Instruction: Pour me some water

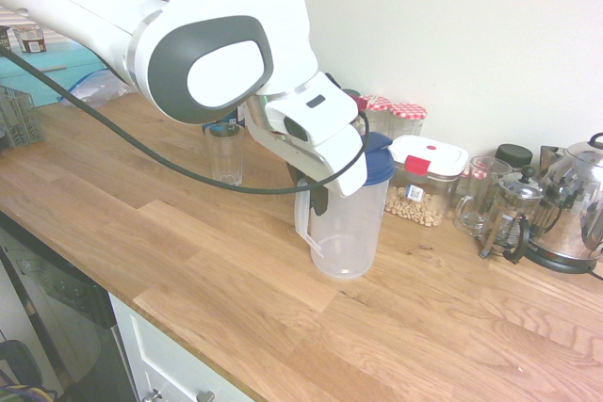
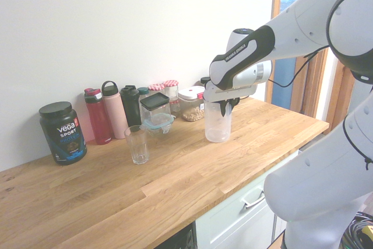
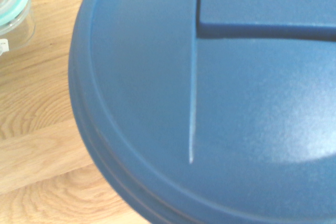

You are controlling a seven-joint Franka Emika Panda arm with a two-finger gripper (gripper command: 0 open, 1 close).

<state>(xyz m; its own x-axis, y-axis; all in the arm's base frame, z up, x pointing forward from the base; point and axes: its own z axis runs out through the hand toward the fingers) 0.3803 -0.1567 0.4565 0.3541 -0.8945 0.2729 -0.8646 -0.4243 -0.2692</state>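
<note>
Now the gripper (image 1: 318,197) appears clamped on the handle of the clear pitcher (image 1: 341,233), though the arm partly hides it. Its blue lid (image 3: 210,108) is on; the pitcher sits mid-countertop (image 1: 188,261), well apart from the empty glass (image 2: 137,144).

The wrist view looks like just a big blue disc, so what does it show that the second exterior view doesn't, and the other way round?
Only the wrist view shows the jug's blue lid close up, with its raised flap. Only the second exterior view shows the empty glass, the Vega tub, the bottles and the end effector at the jug's top. Both show the wooden counter and the teal-rimmed container.
</note>
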